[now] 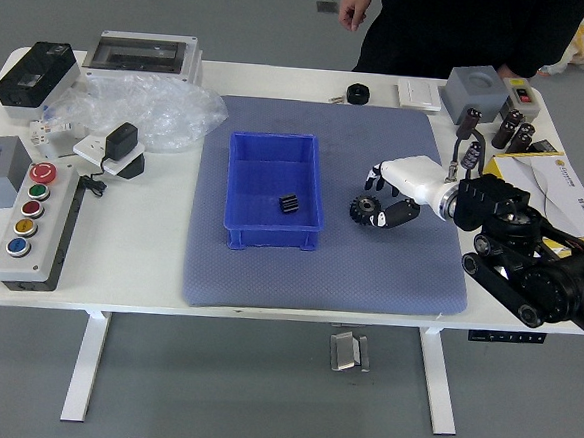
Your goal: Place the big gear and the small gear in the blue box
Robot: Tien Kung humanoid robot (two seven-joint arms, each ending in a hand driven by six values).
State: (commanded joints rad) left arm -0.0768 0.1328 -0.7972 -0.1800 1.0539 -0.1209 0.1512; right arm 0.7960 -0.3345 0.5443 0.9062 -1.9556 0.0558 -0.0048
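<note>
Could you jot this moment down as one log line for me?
right robot hand: at big gear | big gear: on blue mat | small gear: in blue box | person: beyond table

White worktop holds: at left, a grey control box with round coloured buttons; farther back, crumpled clear plastic sheeting; a blue-grey rectangular mat; near the far right corner, a grey plastic box.

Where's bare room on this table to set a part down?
Bare: mat nearside of the blue box; white tabletop between button panel and mat; box floor left of the small gear. Crowded: big gear, right hand at it; far-left corner, plastic bag there.
</note>
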